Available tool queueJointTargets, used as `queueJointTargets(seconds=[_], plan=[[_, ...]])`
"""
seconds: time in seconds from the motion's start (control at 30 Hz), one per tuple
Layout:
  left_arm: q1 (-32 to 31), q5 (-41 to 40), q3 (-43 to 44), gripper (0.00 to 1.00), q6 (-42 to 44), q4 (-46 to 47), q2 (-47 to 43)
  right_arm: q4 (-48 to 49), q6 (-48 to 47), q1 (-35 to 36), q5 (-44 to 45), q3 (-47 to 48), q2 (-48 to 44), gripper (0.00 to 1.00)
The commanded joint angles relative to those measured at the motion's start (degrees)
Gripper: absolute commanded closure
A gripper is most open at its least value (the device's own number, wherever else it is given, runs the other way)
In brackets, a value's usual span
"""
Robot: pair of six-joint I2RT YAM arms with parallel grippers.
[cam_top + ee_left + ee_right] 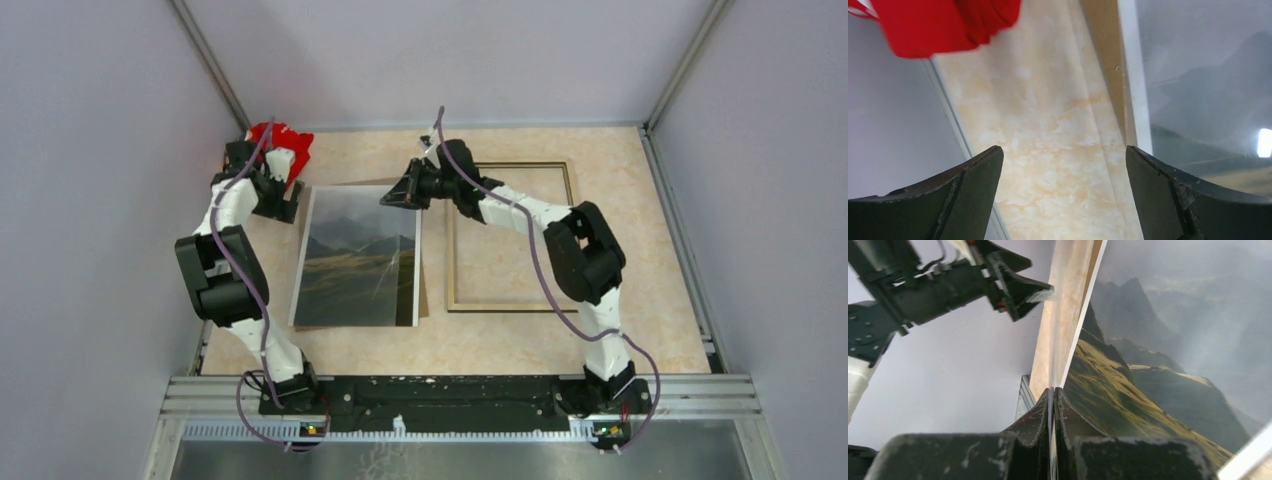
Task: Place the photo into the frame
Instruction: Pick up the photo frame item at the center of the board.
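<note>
While the right claw (1053, 405) pinches a thin clear sheet above the photo's 1 o'clock corner, the left claw (1063, 150) hangs spread over tabletop (1048, 125) at 10 o'clock.

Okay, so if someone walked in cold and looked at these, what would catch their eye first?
Probably the big mountain photo, left of centre on the table, its far right corner beneath the right arm's shut jaws. Next, the bright red object in the far left corner, and the empty frame lying flat to the photo's right.
</note>
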Motion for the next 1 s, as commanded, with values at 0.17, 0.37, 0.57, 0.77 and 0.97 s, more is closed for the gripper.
queueJointTargets(seconds=[0.17,0.37,0.57,0.77,0.97], plan=[[-7.30,7.88,8.29,0.02,-0.36,-11.42,-7.85,-29.80,-20.05,-12.46,-9.58,4.39,-21.02,1.00],[-21.06,7.68,8.84,0.02,-5.58,-7.99,-5.52,-43.58,-27.80,-26.86,-10.72,-7.39,-40.54,1.00],[-32.04,11.98,18.73,0.02,-13.43,-9.21,4.67,-54.53,-30.64,-39.07,-8.57,-7.41,-53.15,1.00],[-39.69,15.48,26.12,0.02,-19.95,-8.80,13.85,-67.28,-34.94,-39.24,2.92,3.43,-55.51,1.00],[-43.84,19.30,27.74,0.02,-24.09,-6.56,18.46,-69.02,-34.60,-39.24,10.73,4.40,-58.01,1.00]])
